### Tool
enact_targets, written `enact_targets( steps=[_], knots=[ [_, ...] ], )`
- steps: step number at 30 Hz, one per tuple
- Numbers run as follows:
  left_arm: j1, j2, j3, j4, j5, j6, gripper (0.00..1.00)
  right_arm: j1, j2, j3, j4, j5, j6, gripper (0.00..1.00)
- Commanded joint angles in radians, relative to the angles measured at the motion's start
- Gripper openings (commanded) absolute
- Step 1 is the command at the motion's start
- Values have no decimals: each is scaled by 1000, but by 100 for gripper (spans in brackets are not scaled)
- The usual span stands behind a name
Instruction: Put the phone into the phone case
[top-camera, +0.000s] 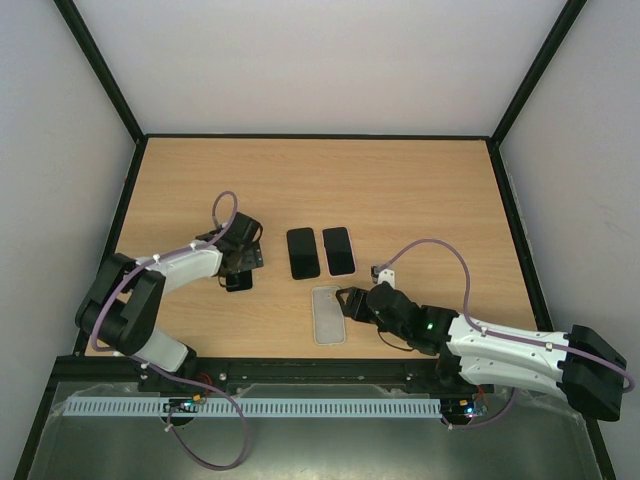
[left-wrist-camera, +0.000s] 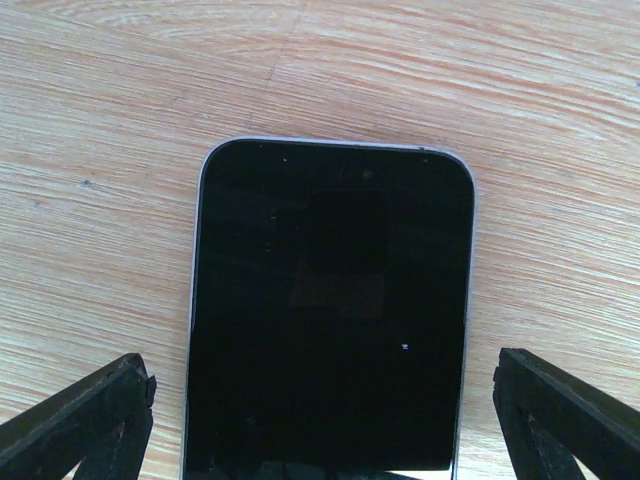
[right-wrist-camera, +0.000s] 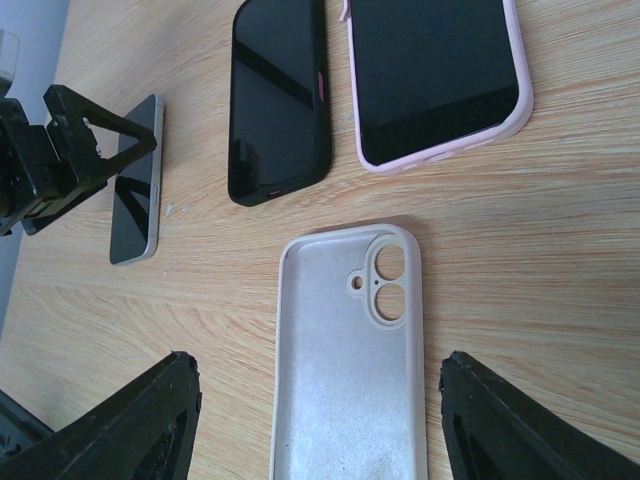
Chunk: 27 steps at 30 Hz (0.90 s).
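Observation:
A bare phone (left-wrist-camera: 330, 310) with a dark screen and silver edge lies flat on the wooden table, left of centre (top-camera: 238, 281), and shows at the left of the right wrist view (right-wrist-camera: 138, 180). My left gripper (left-wrist-camera: 322, 400) hovers over it, open, with a finger on each side and a gap of bare wood between each finger and the phone's edge. The empty whitish phone case (right-wrist-camera: 350, 350) lies open side up near the front edge (top-camera: 328, 315). My right gripper (right-wrist-camera: 320, 390) stands open above the case's far right corner without touching it.
Two more phones lie side by side behind the case, one in a black case (top-camera: 302, 253) (right-wrist-camera: 278, 100) and one in a pink case (top-camera: 338, 250) (right-wrist-camera: 435, 80). A black frame (top-camera: 130, 190) borders the table.

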Motion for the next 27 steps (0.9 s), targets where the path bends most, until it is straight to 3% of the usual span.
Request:
enact_targets(
  steps=[1,16,27],
  knots=[
    [-5,11,-7,9,-26,26,93,7,8,-14,7,21,11,66],
    [2,78,-23,48,-39,8,89,7,-11,-29,6,24,17,66],
    [4,9,-89,107,88,2,64,7,-1,-19,8,16,29,66]
  ],
)
